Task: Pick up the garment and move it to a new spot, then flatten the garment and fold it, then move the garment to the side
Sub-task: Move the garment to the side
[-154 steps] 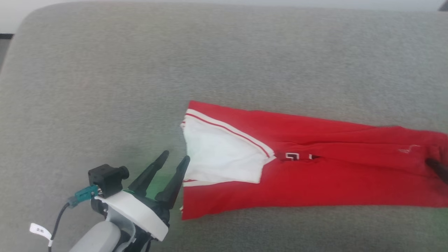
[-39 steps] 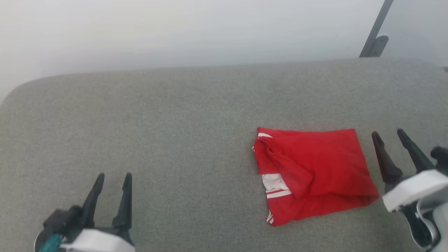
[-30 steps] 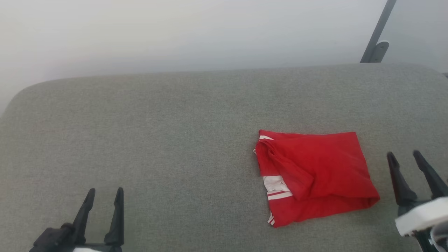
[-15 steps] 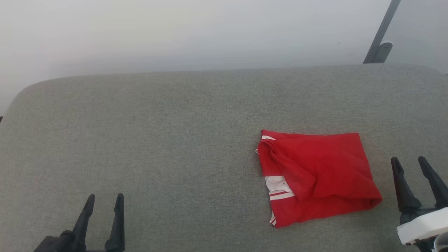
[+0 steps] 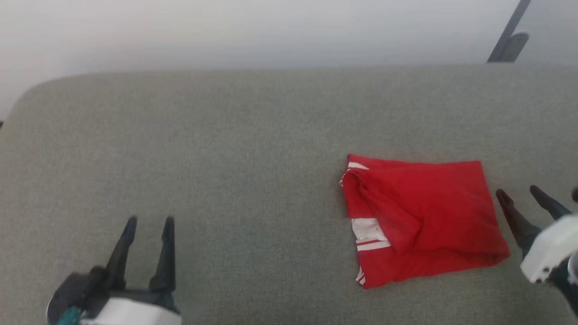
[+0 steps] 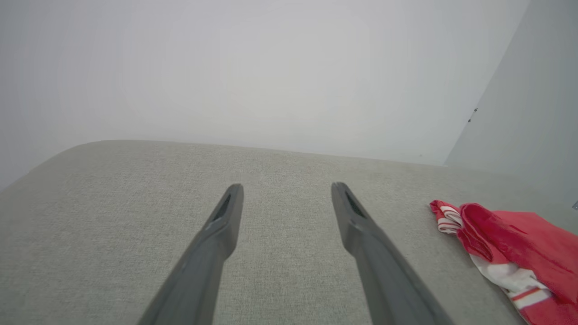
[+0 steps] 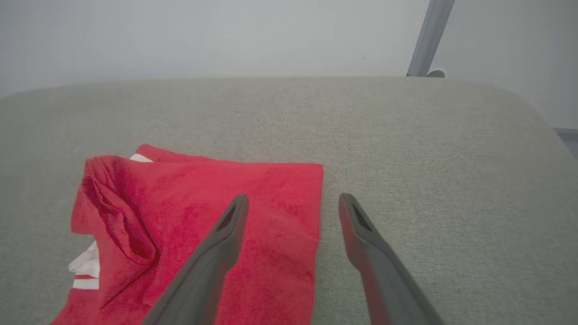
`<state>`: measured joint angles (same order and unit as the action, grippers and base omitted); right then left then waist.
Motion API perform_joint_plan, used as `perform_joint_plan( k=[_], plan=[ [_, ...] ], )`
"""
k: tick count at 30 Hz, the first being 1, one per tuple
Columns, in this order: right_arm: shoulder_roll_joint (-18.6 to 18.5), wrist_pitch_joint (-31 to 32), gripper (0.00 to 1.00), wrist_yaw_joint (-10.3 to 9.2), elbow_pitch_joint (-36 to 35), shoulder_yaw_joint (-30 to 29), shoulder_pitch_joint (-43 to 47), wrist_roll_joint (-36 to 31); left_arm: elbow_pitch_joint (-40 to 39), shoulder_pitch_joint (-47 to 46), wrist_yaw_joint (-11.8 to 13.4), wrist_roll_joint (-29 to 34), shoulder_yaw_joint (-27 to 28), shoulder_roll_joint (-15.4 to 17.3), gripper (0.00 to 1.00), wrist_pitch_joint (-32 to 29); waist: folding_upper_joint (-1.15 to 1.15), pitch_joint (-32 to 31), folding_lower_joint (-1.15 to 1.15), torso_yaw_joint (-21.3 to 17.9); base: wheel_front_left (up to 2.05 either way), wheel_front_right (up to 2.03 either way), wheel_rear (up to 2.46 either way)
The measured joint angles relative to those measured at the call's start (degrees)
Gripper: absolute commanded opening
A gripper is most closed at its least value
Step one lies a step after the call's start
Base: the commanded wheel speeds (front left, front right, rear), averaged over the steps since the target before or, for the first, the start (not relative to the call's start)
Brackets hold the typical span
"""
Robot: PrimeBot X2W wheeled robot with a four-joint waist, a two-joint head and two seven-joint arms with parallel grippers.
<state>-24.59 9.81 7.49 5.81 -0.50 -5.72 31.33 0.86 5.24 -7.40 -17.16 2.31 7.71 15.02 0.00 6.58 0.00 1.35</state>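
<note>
The garment (image 5: 424,216) is a red shirt folded into a rough rectangle, with a bit of white striped trim showing at its left edge, lying on the right part of the grey padded table (image 5: 226,149). Both wrist views show the garment (image 6: 510,253) (image 7: 203,234) too. My right gripper (image 5: 519,194) stands open just right of the fold, nothing between its fingers. In its own wrist view the right gripper (image 7: 291,198) hovers above the garment's right edge. My left gripper (image 5: 149,220) is open at the lower left, far from the shirt, over bare fabric (image 6: 286,187).
A pale wall runs behind the table's far edge. A dark slanted pole (image 5: 508,36) rises at the far right behind the table (image 7: 424,40). The table's rounded left corner (image 5: 31,95) lies at the far left.
The head view has shifted, so the whole scene sits a little higher and to the right. Both grippers have risen slightly in the view and stay open. The garment lies as it did.
</note>
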Motion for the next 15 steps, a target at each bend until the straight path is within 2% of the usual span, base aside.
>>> perform_joint_plan(
  k=[2, 3, 8, 11, 15],
  plan=[
    [-1.9, 5.8, 1.0, 0.0, 0.6, 1.4, -2.2, 1.1, 0.0, -1.9, 0.0, -0.2, -0.8, 0.0, 1.0, 0.0, 0.0, 1.4, 0.0, 0.3, 0.0, 0.0, 0.0],
    [-4.1, 12.0, 1.0, 0.0, 1.6, 2.9, -4.4, 2.4, 0.3, -3.6, 0.0, -0.3, -1.7, 0.1, 1.0, 0.0, 0.0, 2.8, 0.0, 0.6, 0.0, 0.0, 0.0],
    [-7.4, 27.2, 1.0, 0.0, 3.8, 3.8, -8.9, 7.3, 0.7, -7.0, 0.0, -0.7, -2.7, 0.0, 1.0, 0.0, 0.0, 6.9, 0.0, 1.2, 0.0, 0.0, 0.0],
    [-7.9, 33.5, 1.0, 0.0, 4.2, 3.4, -12.2, 9.2, 0.8, -9.2, 0.0, -0.8, -3.6, -0.2, 1.0, 0.0, 0.0, 9.6, 0.0, 1.4, 0.0, 0.0, 0.0],
    [-7.4, 38.3, 1.0, -0.01, 4.5, 3.8, -14.6, 10.0, 1.2, -12.5, 0.0, -0.9, -4.8, -0.4, 1.0, 0.0, 0.0, 13.4, 0.0, 1.7, 0.0, 0.0, 0.0]
  ],
)
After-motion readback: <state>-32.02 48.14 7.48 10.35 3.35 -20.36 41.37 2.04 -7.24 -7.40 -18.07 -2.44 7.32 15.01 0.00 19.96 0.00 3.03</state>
